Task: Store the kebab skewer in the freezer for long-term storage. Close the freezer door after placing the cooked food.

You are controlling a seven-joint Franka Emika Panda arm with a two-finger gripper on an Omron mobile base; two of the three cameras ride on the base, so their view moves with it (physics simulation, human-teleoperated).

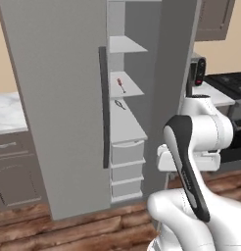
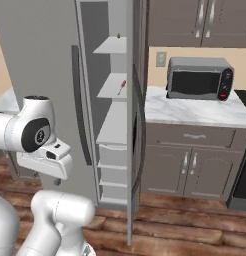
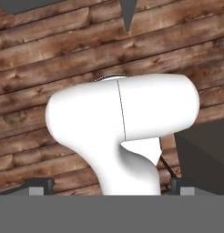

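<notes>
The freezer (image 1: 59,108) stood tall and grey on the plank floor (image 1: 68,230), its narrow compartment open with white shelves (image 1: 126,45) stacked above three white drawers (image 1: 127,152). The wider grey door (image 1: 54,98) to the left stayed shut, its long dark handle (image 1: 104,108) running down beside the opening. The freezer door (image 2: 134,125) was swung out toward the room, seen edge-on from the right base camera, standing between the shelves and the counter.

The white arm (image 1: 196,142) was folded low, well apart from the opening, with nothing between it and the shelves. To the right, a marble counter (image 2: 190,112) over brown cabinets (image 2: 187,160) carried a grey microwave (image 2: 199,77); a stove (image 1: 235,83) showed at the far right from the left base camera. More brown cabinets (image 2: 195,22) hung above.

The kebab skewer (image 1: 121,85) lay on the second shelf down, reddish meat toward the back, thin stick pointing forward. On the shelf below lay a small dark wire-like thing (image 1: 120,104), too small to identify.

The gripper (image 3: 107,185) pointed down at the floor, fingers (image 3: 38,185) spread to full width with nothing between them.
</notes>
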